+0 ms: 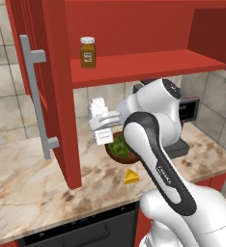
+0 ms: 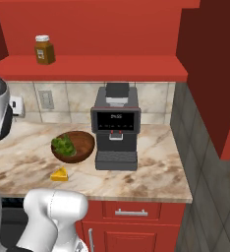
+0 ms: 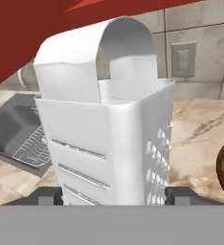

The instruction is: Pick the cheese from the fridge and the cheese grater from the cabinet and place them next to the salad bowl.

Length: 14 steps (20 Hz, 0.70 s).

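The counter [image 1: 33, 188] carries the salad bowl [image 2: 73, 146] mid-depth, the cheese [image 2: 59, 174] near its front edge. The cheese grater [image 3: 109, 143] hangs above the counter, clamped low by the gripper [image 3: 113, 196]; probably light, stiff, slippery-walled.

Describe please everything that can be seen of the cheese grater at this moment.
The cheese grater is a white box grater that looks like plastic or painted metal, with a wide arched band handle on top. One face has long slots, the neighbouring face has rows of small raised teeth. It stands upright between the two dark fingers of the gripper, which hold it at its lower sides. In the left base view it hangs above the marble counter, just left of the salad bowl, below the open red cabinet.
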Motion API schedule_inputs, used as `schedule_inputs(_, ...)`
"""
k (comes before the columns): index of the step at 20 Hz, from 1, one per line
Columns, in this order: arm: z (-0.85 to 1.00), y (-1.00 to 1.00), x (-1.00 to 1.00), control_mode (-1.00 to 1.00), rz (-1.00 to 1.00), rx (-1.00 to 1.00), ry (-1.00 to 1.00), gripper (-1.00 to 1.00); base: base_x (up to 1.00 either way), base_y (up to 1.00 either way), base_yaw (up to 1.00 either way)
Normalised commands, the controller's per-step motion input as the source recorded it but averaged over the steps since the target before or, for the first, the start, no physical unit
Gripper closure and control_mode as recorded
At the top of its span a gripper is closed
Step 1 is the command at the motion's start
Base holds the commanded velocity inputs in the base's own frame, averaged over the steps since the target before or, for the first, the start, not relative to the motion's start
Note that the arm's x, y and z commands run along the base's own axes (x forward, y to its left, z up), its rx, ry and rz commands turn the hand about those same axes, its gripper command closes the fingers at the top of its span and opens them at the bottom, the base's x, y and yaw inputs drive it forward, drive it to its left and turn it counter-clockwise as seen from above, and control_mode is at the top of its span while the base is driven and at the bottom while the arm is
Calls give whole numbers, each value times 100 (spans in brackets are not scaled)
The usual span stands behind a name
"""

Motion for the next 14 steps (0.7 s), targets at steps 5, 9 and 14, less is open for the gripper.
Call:
schedule_inputs(5, -35, 0, 11, -100, -13, 0, -2, 100, 0, 0, 0)
schedule_inputs(9, -52, 0, 38, -100, -4, 0, -3, 100, 0, 0, 0)
schedule_inputs(14, -60, 0, 32, -100, -4, 0, -7, 100, 0, 0, 0)
